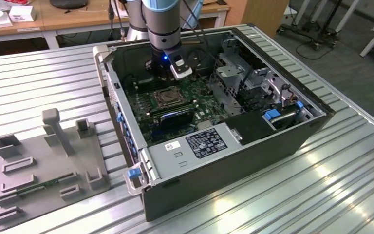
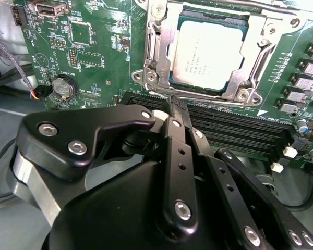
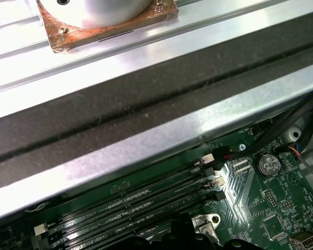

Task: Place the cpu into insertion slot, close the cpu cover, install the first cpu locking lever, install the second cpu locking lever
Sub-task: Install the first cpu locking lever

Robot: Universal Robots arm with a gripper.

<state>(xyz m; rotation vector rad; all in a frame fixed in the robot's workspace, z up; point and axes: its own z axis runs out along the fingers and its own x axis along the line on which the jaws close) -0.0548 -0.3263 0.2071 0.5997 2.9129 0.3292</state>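
1. Cpu (image 2: 211, 54) already sits in the insertion slot (image 2: 156, 62) on the green motherboard (image 2: 94, 47); in the second wrist view its dull silver top shows through the cut-out of the cpu cover (image 2: 253, 49), which seems to lie down over it.
2. By its look the chip is light, stiff and thin, and it is judged fragile on the underside, so it is best held by its edges only. The cover is thin sheet metal, springy, and is better pushed flat than squeezed.
3. The gripper (image 2: 173, 104) hangs just over the long black memory slots (image 2: 235, 127) beside the socket, its fingertips close to the near rim of the slot. The two black fingers (image 2: 177, 156) appear pressed together with nothing between them.
4. Whether a locking lever is already hooked cannot be told; a thin bright wire runs along the far side of the socket in the second wrist view, but its end is hidden.
5. In the exterior view the arm (image 1: 161, 24) reaches down into the open computer case (image 1: 239, 161), and the socket (image 1: 167, 99) lies just below it.
6. Around the socket stand the memory slots, a round coin battery (image 2: 62, 86) and small grey capacitors (image 2: 305, 127). The metal wall of the case (image 3: 146, 140) is near and narrows the way.
7. A grey fixture plate (image 1: 44, 170) lies on the table (image 1: 343, 195), close beside the case.
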